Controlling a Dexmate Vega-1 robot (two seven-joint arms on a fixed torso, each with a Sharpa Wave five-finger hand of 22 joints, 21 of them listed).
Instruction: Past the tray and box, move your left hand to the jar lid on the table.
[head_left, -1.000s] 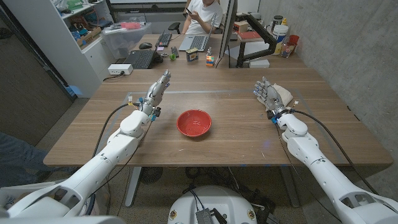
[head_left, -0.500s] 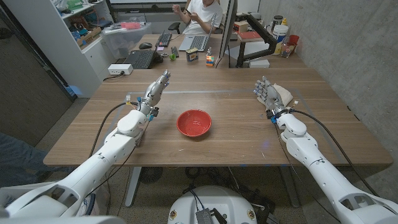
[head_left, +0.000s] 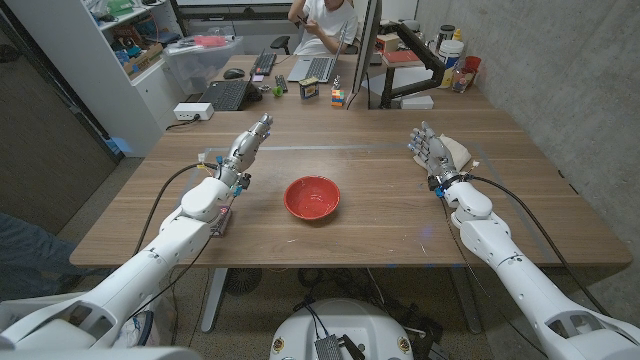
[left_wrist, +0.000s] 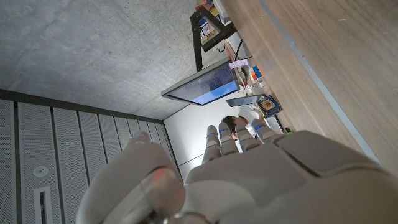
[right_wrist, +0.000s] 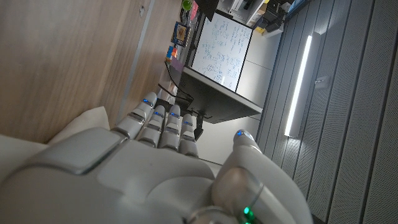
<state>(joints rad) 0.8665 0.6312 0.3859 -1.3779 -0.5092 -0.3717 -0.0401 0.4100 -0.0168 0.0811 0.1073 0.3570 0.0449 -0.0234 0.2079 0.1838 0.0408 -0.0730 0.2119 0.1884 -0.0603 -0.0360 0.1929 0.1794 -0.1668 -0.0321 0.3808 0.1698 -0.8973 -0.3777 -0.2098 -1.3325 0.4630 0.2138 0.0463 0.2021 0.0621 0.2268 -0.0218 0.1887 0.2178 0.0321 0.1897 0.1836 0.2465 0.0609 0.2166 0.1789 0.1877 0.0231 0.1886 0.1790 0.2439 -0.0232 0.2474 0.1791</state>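
Head view shows the wooden counter (head_left: 380, 215), a red bowl (head_left: 312, 197) mid-counter between the left hand (head_left: 250, 140) and right hand (head_left: 430, 150), both released, yet no jar lid or tray I can spot, so its handling stays unjudged.

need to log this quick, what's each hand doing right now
Left hand: open, fingers straight, holding nothing.
Right hand: open, holding nothing.

Concrete wall (head_left: 560, 70), wooden table (head_left: 380, 215), cluttered desk (head_left: 300, 75), shelving (head_left: 120, 40)
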